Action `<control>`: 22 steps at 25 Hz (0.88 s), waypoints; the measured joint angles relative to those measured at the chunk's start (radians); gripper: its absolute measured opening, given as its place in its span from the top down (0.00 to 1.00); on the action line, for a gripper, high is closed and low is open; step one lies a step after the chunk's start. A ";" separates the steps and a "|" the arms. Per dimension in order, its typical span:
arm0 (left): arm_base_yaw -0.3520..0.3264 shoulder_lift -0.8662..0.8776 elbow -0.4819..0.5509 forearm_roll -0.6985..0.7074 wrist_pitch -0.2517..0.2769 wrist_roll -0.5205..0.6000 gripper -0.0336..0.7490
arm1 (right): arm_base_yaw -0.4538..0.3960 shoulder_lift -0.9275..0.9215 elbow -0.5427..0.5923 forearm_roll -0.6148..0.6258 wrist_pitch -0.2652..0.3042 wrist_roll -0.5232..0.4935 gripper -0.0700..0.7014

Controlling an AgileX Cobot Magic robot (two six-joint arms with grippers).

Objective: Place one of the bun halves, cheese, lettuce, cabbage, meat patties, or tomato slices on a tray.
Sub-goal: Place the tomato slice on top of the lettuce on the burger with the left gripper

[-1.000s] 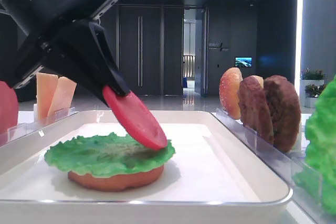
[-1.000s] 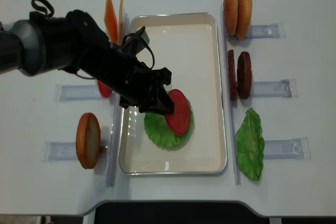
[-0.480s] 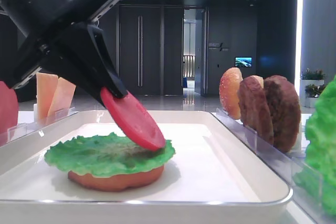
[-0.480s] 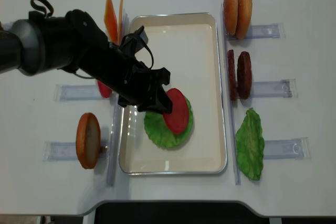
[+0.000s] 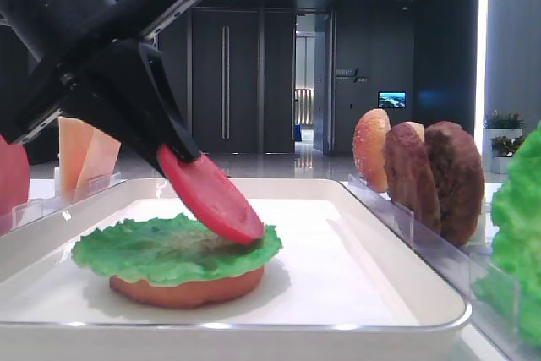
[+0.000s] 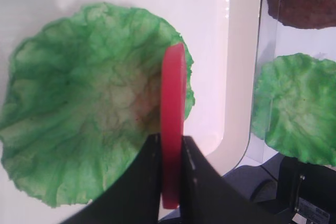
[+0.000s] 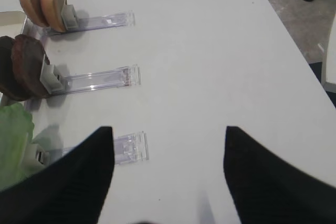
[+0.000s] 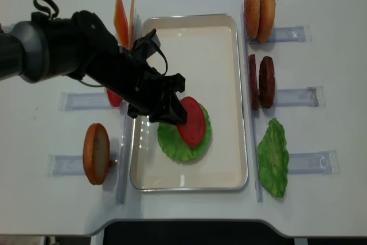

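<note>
My left gripper [image 8: 172, 113] is shut on a red tomato slice [image 8: 193, 122], gripping its edge and holding it tilted. The slice's lower edge [image 5: 245, 227] rests on a green lettuce leaf [image 5: 144, 249] that lies on a bun half [image 5: 186, 287] in the white tray [image 8: 189, 32]. In the left wrist view the tomato slice [image 6: 174, 93] stands edge-on between the two black fingers [image 6: 149, 182], above the lettuce [image 6: 79, 108]. My right gripper [image 7: 167, 136] is open over bare table, with nothing between its fingers.
Clear racks flank the tray. On the left are cheese slices [image 8: 123, 18], another tomato slice [image 8: 113, 98] and a bun half [image 8: 96, 153]. On the right stand bun halves [image 8: 259, 7], meat patties [image 8: 261, 81] and a lettuce leaf [image 8: 272, 156].
The left gripper has shifted slightly left and down with the tomato slice, which leans a little lower onto the lettuce. The rest of the scene is unchanged.
</note>
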 joint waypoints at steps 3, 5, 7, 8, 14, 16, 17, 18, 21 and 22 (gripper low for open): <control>0.000 0.000 0.000 0.001 -0.001 -0.005 0.88 | 0.000 0.000 0.000 0.000 0.000 0.000 0.35; 0.000 0.000 0.000 0.001 -0.001 -0.009 0.84 | 0.000 0.000 0.000 0.000 0.000 0.000 0.35; 0.000 0.000 0.000 0.004 -0.001 -0.015 0.75 | 0.000 0.000 0.000 0.000 0.000 0.000 0.35; 0.000 0.000 0.000 0.007 -0.001 -0.018 0.69 | 0.000 0.000 0.000 0.000 0.000 0.000 0.35; 0.000 0.000 0.000 0.019 0.012 -0.026 0.35 | 0.000 0.000 0.000 0.000 0.000 0.000 0.35; 0.000 0.000 0.000 0.029 0.018 -0.035 0.31 | 0.000 0.000 0.000 0.000 0.000 0.000 0.35; 0.000 -0.001 0.000 0.035 0.018 -0.044 0.29 | 0.000 0.000 0.000 0.000 0.000 0.000 0.35; 0.000 -0.004 0.000 0.046 0.019 -0.060 0.29 | 0.000 0.000 0.000 0.000 0.000 0.000 0.35; 0.002 -0.026 0.000 0.095 0.028 -0.104 0.28 | 0.000 0.000 0.000 0.000 0.000 0.000 0.35; 0.004 -0.034 0.000 0.108 0.036 -0.117 0.28 | 0.000 0.000 0.000 0.000 0.000 0.000 0.35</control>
